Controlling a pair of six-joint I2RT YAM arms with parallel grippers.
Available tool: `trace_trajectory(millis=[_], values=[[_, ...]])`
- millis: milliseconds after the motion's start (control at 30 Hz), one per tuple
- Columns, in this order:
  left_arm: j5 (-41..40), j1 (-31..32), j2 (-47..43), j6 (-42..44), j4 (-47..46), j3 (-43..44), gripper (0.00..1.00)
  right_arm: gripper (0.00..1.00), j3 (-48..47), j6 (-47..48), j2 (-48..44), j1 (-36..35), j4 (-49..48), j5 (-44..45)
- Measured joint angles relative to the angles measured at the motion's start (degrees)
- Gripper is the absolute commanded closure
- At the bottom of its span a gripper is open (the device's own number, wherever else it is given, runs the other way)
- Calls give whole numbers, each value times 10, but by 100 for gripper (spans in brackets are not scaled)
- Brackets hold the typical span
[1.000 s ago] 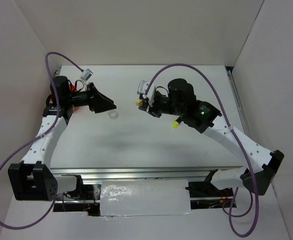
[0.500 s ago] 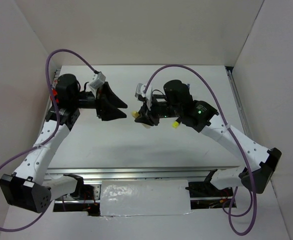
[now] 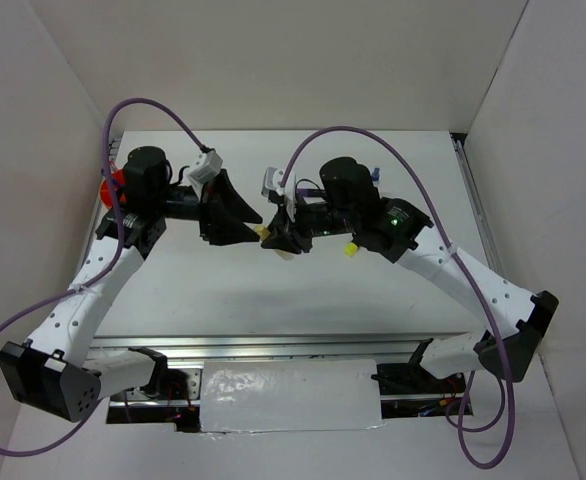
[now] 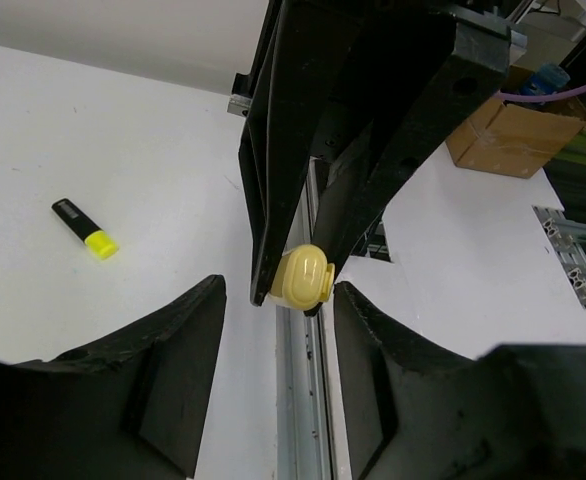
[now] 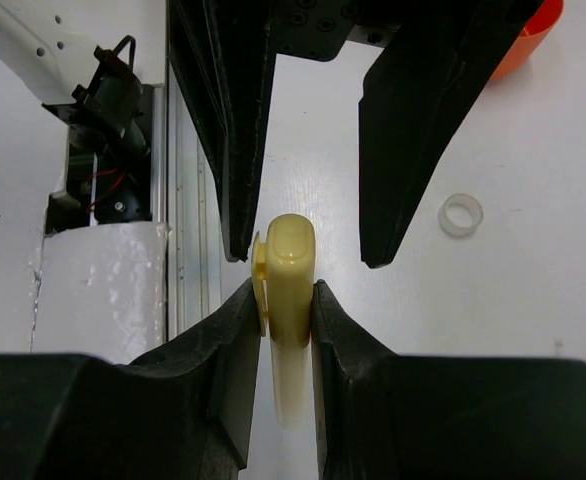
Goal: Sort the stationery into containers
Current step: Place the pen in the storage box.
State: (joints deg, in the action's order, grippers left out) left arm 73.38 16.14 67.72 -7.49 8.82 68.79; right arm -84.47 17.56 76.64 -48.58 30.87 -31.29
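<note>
Right jaws clamp the pale yellow plastic stick (image 5: 289,290); the open left jaws, at its 10 o'clock, should centre on its tip before closing.

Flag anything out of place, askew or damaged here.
Nothing is spilled or damaged. The one unusual thing is the pale yellow stick, clamped in the right gripper off the table, with its tip inside the open left gripper. The highlighter and tape ring lie loose, outside the orange cup.
</note>
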Motion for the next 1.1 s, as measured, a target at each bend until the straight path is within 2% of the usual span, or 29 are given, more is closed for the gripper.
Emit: trace_trajectory(millis=[400,500,667,700,767,800,833,867,900,967,1100], values=[[5,7,1,-1,3,0,64,100,-10,-2,21,-4,4,1],[5,7,2,4,8,1,76,100,-14,-7,24,-3,9,1],[4,7,5,19,26,4,85,100,-15,-15,26,-1,13,0],[3,7,5,24,31,5,94,98,-15,-15,26,-1,14,0],[1,7,7,29,38,8,99,90,-15,-17,26,0,14,0],[-2,7,7,30,42,10,100,74,-15,-17,27,0,14,0],[-4,7,7,30,45,11,100,62,-15,-18,27,0,14,0],[-7,7,7,31,49,12,100,40,-15,-21,27,1,14,0],[-15,7,7,30,51,13,100,32,-15,-26,27,2,14,0],[-27,2,8,30,60,14,100,23,-15,-29,26,4,11,3],[-44,-34,20,33,88,27,100,18,-14,-30,23,13,10,15]])
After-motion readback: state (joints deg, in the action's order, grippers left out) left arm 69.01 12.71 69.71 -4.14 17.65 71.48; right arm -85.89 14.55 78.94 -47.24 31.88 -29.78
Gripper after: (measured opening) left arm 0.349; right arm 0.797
